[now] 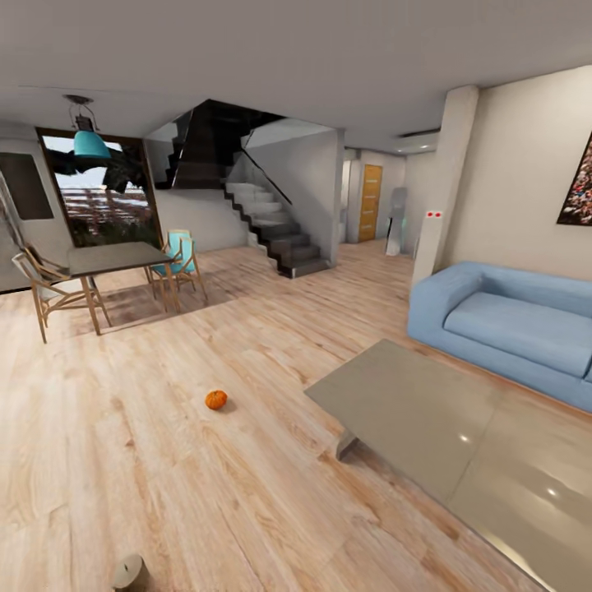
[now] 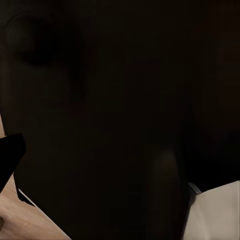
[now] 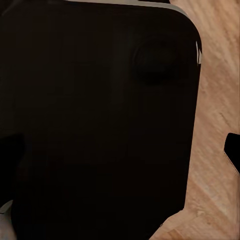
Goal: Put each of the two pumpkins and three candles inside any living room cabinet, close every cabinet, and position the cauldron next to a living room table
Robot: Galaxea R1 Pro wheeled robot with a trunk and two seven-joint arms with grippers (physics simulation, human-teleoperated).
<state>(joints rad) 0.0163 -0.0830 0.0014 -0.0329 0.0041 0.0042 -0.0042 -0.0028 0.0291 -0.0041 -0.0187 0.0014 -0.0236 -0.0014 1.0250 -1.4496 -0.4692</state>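
Light wood plank floor [image 1: 164,460] runs open around us: one pumpkin [image 1: 215,400] and, nearer us, a candle sit on it, well apart from the grey low table [image 1: 411,411] and blue sofa [image 1: 510,325], with a dining table [image 1: 111,259], chairs [image 1: 185,259] and a dark staircase [image 1: 271,222] farther back. We note the pumpkin is round, so no long axis or heading can be read. Both wrist views face a dark panel [image 3: 100,125] close up with floor, black fingertips and a pale grey surface at the edges; whether our fingers are apart or together we cannot tell, nor the pumpkin's place relative to them.

Light wood plank floor [image 1: 164,493], one pumpkin [image 1: 215,400] on it
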